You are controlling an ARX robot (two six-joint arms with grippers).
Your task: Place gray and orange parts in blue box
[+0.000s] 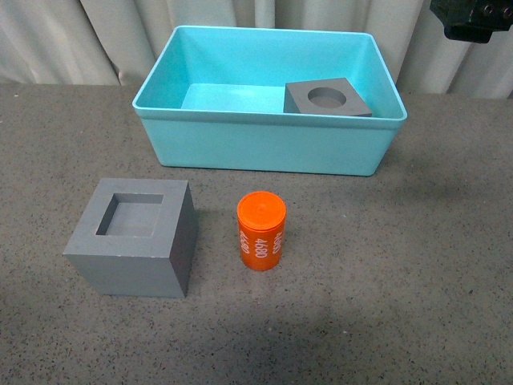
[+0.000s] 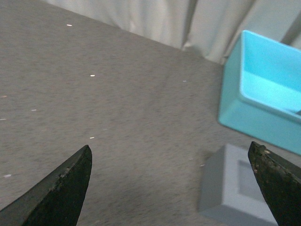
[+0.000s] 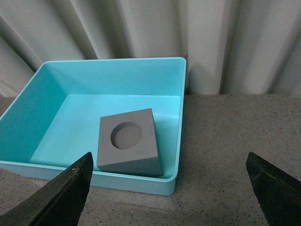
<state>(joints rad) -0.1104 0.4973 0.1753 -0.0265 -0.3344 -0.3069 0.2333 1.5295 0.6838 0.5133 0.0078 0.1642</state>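
The speckled gray surface [image 1: 433, 265] meets a pale curtain [image 1: 80, 40]. Far centre, the turquoise plastic bin [image 1: 264, 148] holds the round-recess gray cube [image 1: 357, 103]. Near left stands the square-recess gray cube [image 1: 132, 245], with the orange 4680 cylinder [image 1: 260, 233] apart on its right. The near right lies open. The left gripper [image 2: 169, 146] and right gripper [image 3: 169, 155] are spread, empty.

Box [image 1: 264, 148] open on top, upper centre of front view. Left half of its floor bare; gray cube with round hole [image 1: 329, 98] takes up the right part. Lower left: second gray cube [image 1: 136, 241]. Orange cylinder [image 1: 261, 231] just beside it at centre, narrow gap between. Table [image 1: 417, 265] bare across the right side. Curtain [image 1: 80, 32] close behind the box.
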